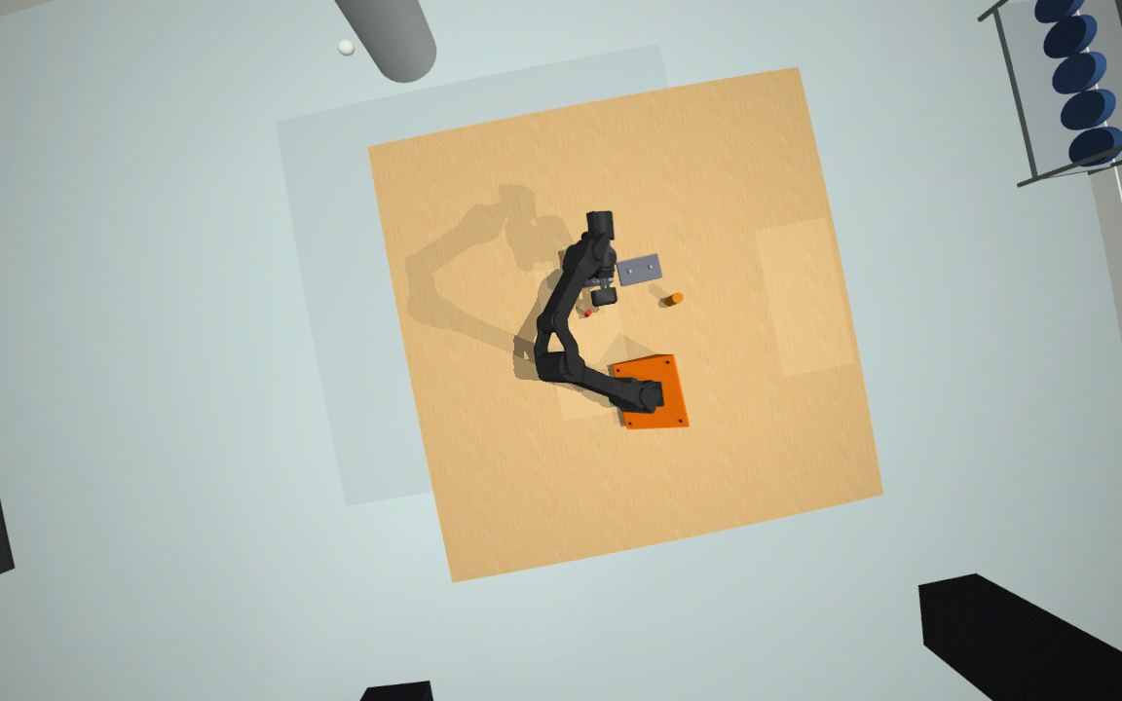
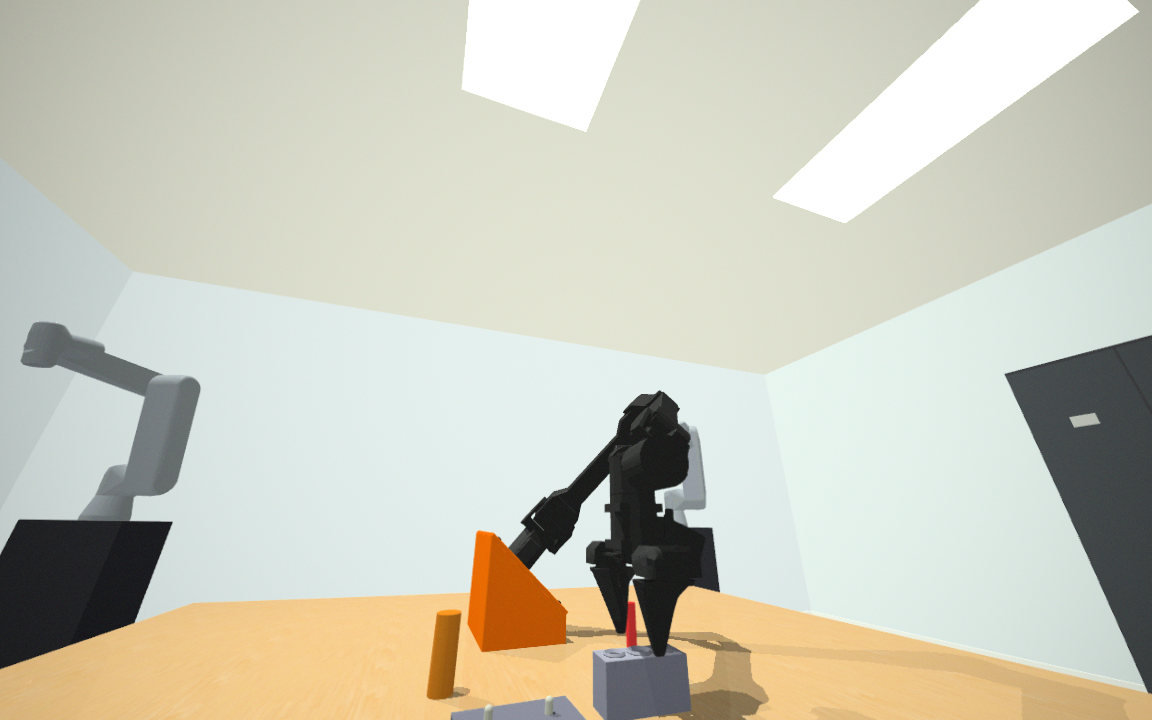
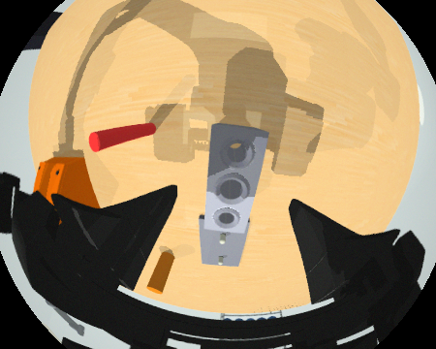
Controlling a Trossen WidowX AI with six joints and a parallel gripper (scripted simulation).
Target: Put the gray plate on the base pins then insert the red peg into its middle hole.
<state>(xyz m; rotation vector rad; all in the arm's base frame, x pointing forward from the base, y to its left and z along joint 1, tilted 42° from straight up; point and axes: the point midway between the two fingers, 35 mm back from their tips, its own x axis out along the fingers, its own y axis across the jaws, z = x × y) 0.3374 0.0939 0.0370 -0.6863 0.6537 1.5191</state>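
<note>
The gray plate (image 2: 640, 689) (image 3: 215, 170) is a thick block with three holes in a row. It stands on the table beside the base, and the arm largely hides it in the top view. The flat gray base (image 1: 654, 276) (image 2: 522, 713) (image 3: 210, 253) shows two bare upright pins. The red peg (image 1: 587, 313) (image 2: 631, 626) (image 3: 123, 136) stands upright on the table, apart from the plate. My gripper (image 2: 640, 642) (image 3: 234, 198) is open and empty, pointing down over the plate. In the wrist view its fingers are on either side of the plate, with a gap on both sides.
An orange cylinder (image 1: 676, 299) (image 2: 443, 655) (image 3: 161, 273) stands upright near the base. The orange wedge-shaped arm mount (image 1: 677, 405) (image 2: 508, 613) (image 3: 75, 176) is on the same wooden table (image 1: 748, 174), on the peg's side of the plate.
</note>
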